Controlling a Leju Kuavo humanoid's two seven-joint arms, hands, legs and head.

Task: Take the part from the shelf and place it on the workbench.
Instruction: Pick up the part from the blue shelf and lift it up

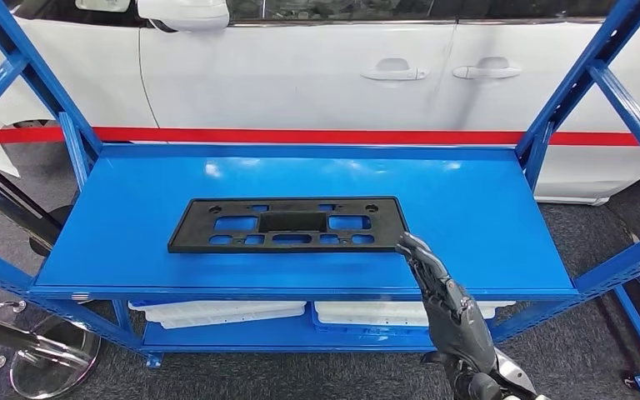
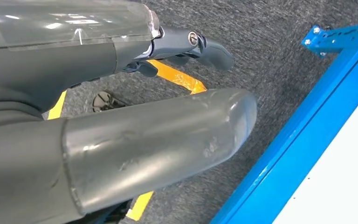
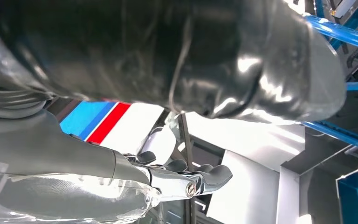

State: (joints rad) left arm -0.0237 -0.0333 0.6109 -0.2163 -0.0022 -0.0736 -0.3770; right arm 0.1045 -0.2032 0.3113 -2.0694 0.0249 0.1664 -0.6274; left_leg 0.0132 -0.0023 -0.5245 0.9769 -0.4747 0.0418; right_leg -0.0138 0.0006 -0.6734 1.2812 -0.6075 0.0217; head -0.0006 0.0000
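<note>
The blue metal shelf rack [image 1: 500, 208] runs past the head view's edges on both sides, its uprights cut off at the top. On the lower level, flat white plastic trays [image 1: 217, 312] show along their front strips alone — the upper deck covers the rest. The white car [image 1: 317, 75] behind is cropped above its door handles. The right hand [image 1: 446, 308] leaves the bottom edge at the wrist. In the right wrist view, glare washes out parts of the background — the red stripe and blue rack bars there still read clearly.
</note>
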